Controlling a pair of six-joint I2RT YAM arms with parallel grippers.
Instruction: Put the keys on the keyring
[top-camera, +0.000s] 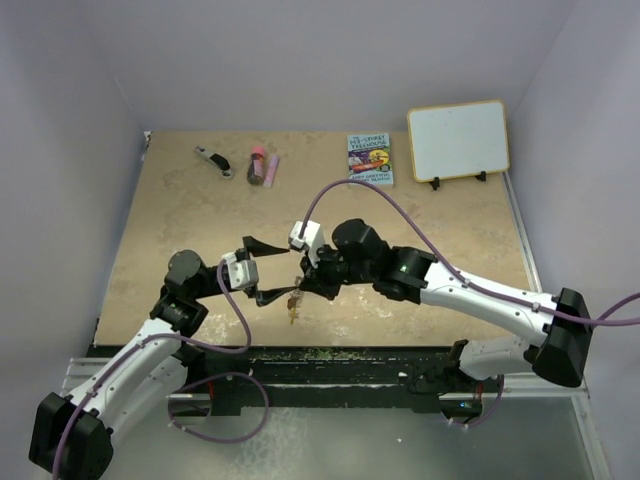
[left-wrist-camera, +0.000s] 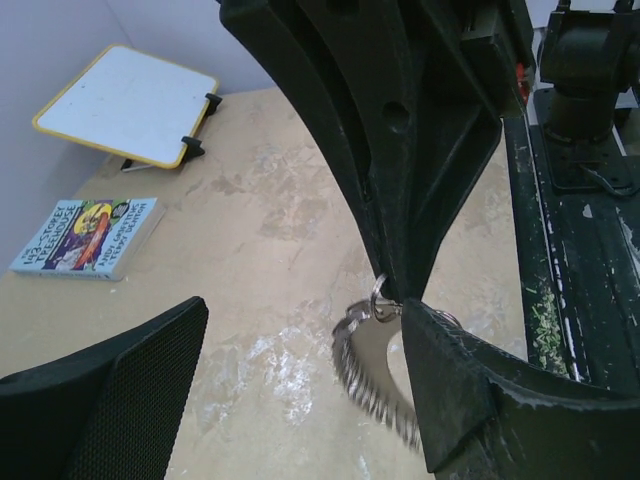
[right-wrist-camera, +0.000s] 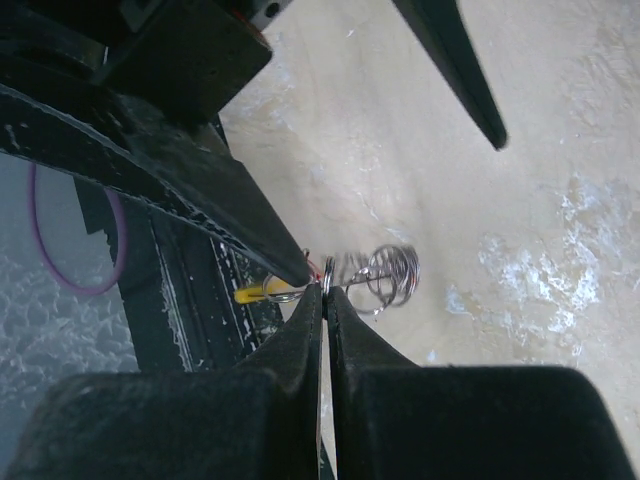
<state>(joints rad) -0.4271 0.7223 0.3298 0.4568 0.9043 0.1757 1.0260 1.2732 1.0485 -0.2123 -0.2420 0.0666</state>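
Near-edge room is taken up by the right gripper (right-wrist-camera: 323, 292) and keyring (left-wrist-camera: 365, 365); bare table (top-camera: 200, 220) is seen before the book (top-camera: 370, 160).

Left wrist view: keyring (left-wrist-camera: 360, 375) silvery coil blurs out at its lower end, right side hidden behind left tool (left-wrist-camera: 305, 315) finger (left-wrist-camera: 470, 400). Right wrist view: coil smeared, yellow stretch mostly covered. Top view: ring a speck; keys not distinguishable anywhere.
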